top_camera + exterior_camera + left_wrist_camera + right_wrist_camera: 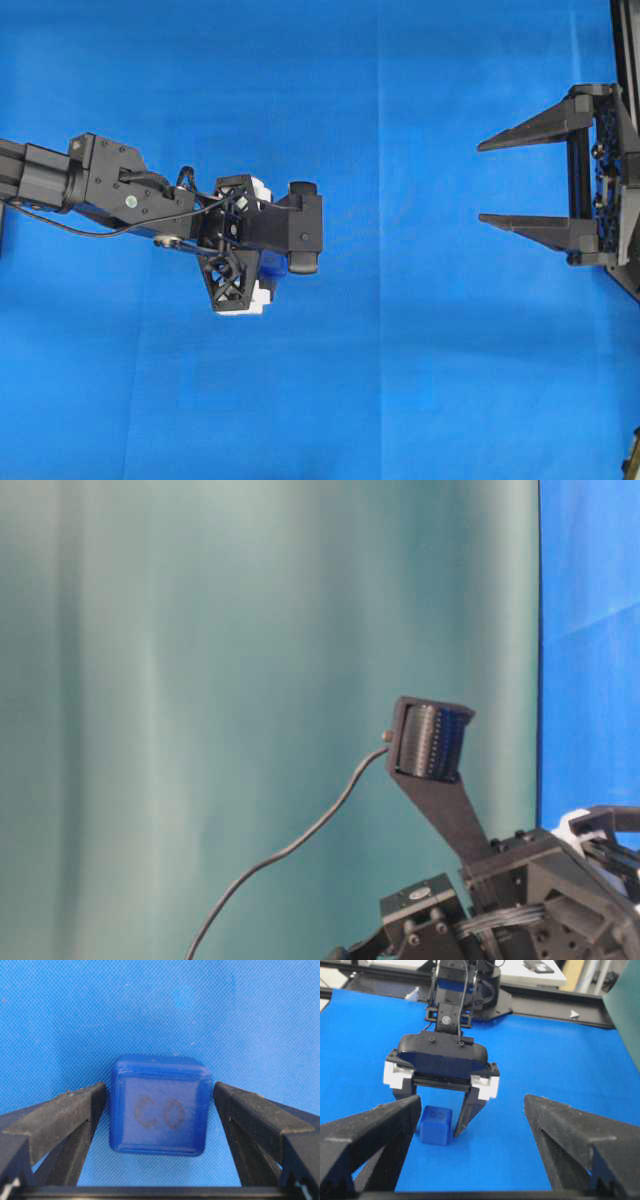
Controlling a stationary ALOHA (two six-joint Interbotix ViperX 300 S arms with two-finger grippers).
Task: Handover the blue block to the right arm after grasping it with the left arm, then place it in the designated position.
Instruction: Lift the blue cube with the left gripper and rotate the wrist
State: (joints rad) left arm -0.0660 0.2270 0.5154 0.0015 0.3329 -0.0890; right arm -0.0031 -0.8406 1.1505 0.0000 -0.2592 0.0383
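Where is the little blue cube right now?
The small dark-blue cube sits on the blue cloth between the left gripper's open black fingers, left of centre in the overhead view.

Small dark-blue block (159, 1111), rounded edges, faint "CO" marking, flat on blue cloth (150, 1010)

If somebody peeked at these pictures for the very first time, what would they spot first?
Probably the blue block with two faint round marks on its face, sitting on the blue cloth between the open fingers of the left gripper. Over on the right edge, the all-black right gripper waits wide open with nothing in it.
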